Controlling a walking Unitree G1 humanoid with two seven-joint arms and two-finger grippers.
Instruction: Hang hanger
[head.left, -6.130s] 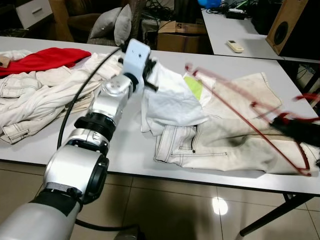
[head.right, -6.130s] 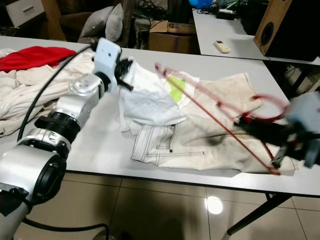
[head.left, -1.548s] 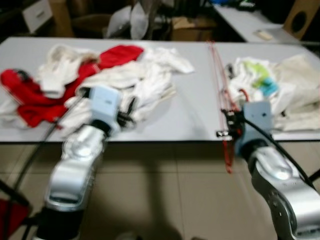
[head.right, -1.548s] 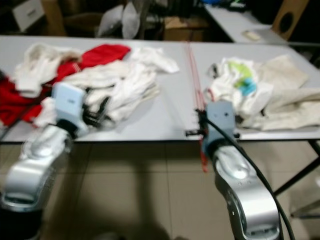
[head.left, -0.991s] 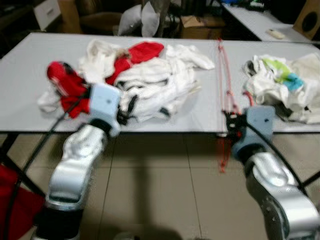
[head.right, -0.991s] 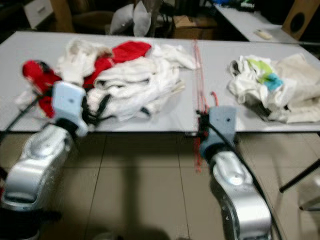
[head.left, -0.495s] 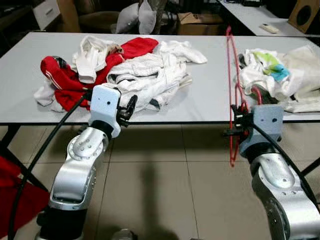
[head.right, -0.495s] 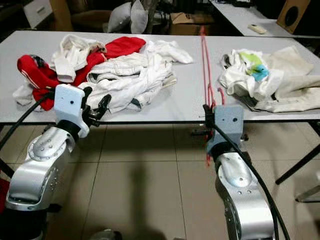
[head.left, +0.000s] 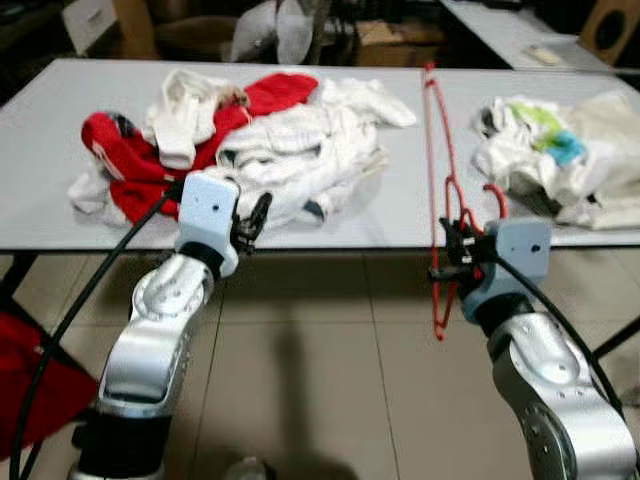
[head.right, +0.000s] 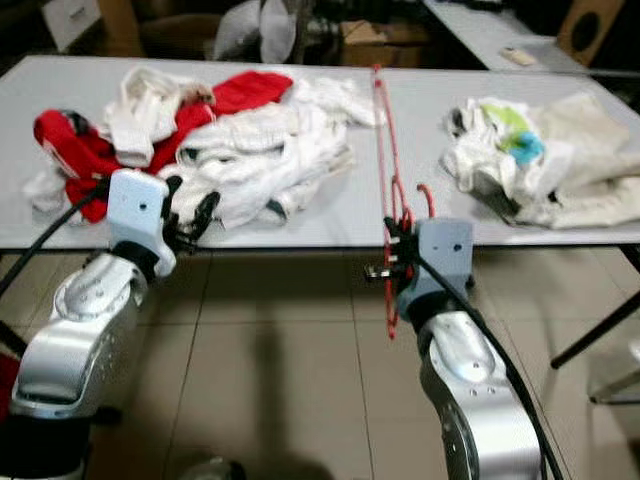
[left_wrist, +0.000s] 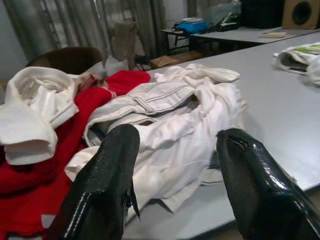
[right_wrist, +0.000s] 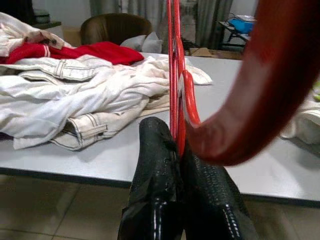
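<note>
A red wire hanger (head.left: 432, 150) stands upright and edge-on in front of the grey table (head.left: 405, 190). Its hook (right_wrist: 260, 100) curves close past the right wrist camera. My right gripper (head.left: 452, 255) is shut on the hanger's neck, just before the table's front edge; in the right wrist view the two black fingers (right_wrist: 155, 165) press together around the red wire (right_wrist: 174, 75). My left gripper (head.left: 255, 215) is held up at the table's front edge, facing the clothes heap. Its fingers (left_wrist: 107, 185) are spread apart and hold nothing.
A heap of white and red clothes (head.left: 280, 140) lies on the table's left half. A second pile of pale clothes (head.left: 560, 160) lies at the right. A red object (head.left: 30, 380) sits on the tiled floor at lower left. A table leg (head.left: 615, 340) slants at right.
Six seconds ago I stood close over the jeans, the hanger lying flat. I now stand back from the table, hanger upright in my right gripper. It shifted slightly left in the last half second.
</note>
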